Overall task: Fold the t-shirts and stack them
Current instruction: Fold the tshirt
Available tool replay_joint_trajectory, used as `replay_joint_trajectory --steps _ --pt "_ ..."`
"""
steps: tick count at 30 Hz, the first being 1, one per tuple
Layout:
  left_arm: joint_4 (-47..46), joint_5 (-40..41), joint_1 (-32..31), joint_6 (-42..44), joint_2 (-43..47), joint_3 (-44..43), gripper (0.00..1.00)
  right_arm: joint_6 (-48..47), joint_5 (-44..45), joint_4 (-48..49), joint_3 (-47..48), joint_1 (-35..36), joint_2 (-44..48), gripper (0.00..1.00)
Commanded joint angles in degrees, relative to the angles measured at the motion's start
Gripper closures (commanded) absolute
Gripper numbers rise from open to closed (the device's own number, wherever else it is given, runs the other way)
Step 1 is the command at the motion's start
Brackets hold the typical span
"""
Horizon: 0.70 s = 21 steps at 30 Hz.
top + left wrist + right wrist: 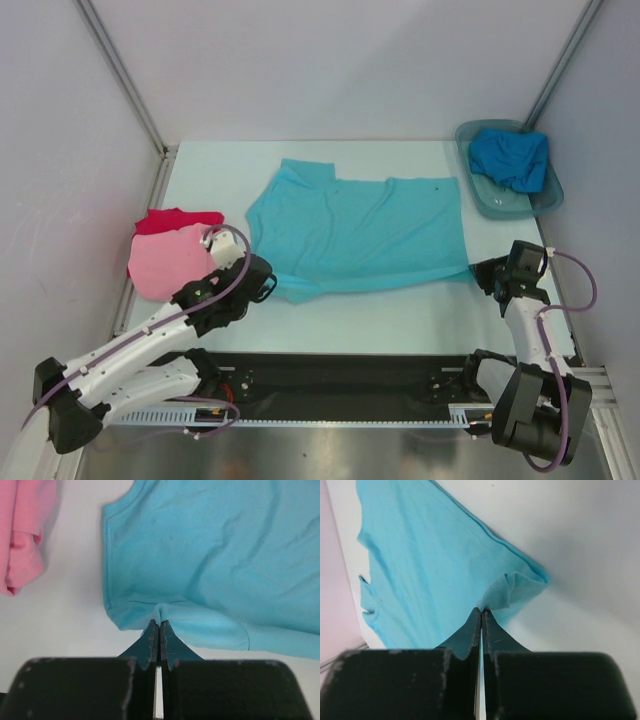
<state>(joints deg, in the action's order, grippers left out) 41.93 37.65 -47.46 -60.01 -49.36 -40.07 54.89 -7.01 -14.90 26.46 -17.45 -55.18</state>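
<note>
The turquoise t-shirt (360, 235) lies spread flat mid-table. My left gripper (272, 284) is shut on its near left corner, and in the left wrist view the cloth (210, 555) puckers at the closed tips (159, 624). My right gripper (478, 272) is shut on the near right corner, where a bunched fold of fabric (420, 565) is pinched at the tips (481, 611). A folded pink t-shirt (165, 262) rests on a red t-shirt (175, 220) at the left. The deeper blue t-shirt (510, 158) sits crumpled in the tub.
The grey translucent tub (548, 198) stands at the far right corner. White walls with metal posts enclose the table on three sides. The pink shirt (25, 535) lies just left of my left gripper. A black rail runs along the near edge.
</note>
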Motion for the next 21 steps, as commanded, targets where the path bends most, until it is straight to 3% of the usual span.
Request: replay_joint_trajectory --steps 1,10,21 --pt "-4.93 2.69 1.67 3.84 -1.43 -2.73 1.0 0.39 -0.11 4.52 2.98 0.84 -1.86 1.0" --pt "-9.67 1.03 12.91 9.9 -6.27 -4.22 1.0 0.04 1.03 6.81 4.13 0.84 -5.64 1.0" --pt "-20.66 -2.4 15.91 16.5 -17.42 -6.59 1.0 0.74 0.85 13.31 5.8 0.93 -12.67 1.0"
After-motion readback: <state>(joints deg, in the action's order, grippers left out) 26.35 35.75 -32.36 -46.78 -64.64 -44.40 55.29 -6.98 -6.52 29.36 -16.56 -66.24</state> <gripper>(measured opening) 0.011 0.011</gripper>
